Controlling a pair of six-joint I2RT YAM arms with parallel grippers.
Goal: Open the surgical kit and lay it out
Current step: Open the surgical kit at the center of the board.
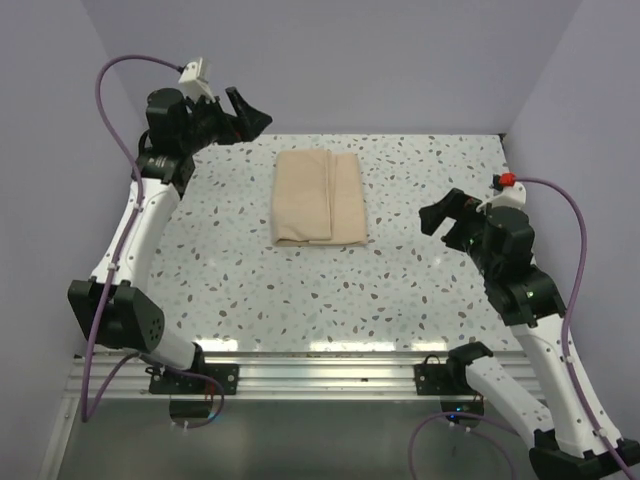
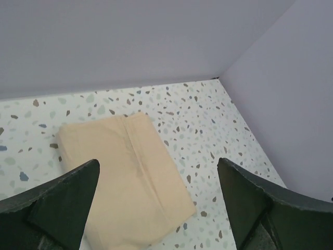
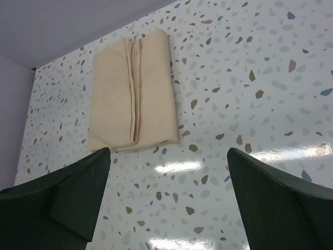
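The beige cloth wrap (image 1: 318, 197) lies folded into a closed rectangle on the speckled table, towards the back centre. It also shows in the left wrist view (image 2: 122, 177) and the right wrist view (image 3: 132, 91). The steel tray and the silver instruments are hidden or out of view. My left gripper (image 1: 250, 111) is open and empty, raised above the table to the wrap's back left. My right gripper (image 1: 443, 213) is open and empty, to the right of the wrap and apart from it.
The speckled table (image 1: 250, 280) is bounded by purple walls at the back (image 1: 350, 60), the left and the right. A metal rail (image 1: 320, 370) runs along the near edge by the arm bases.
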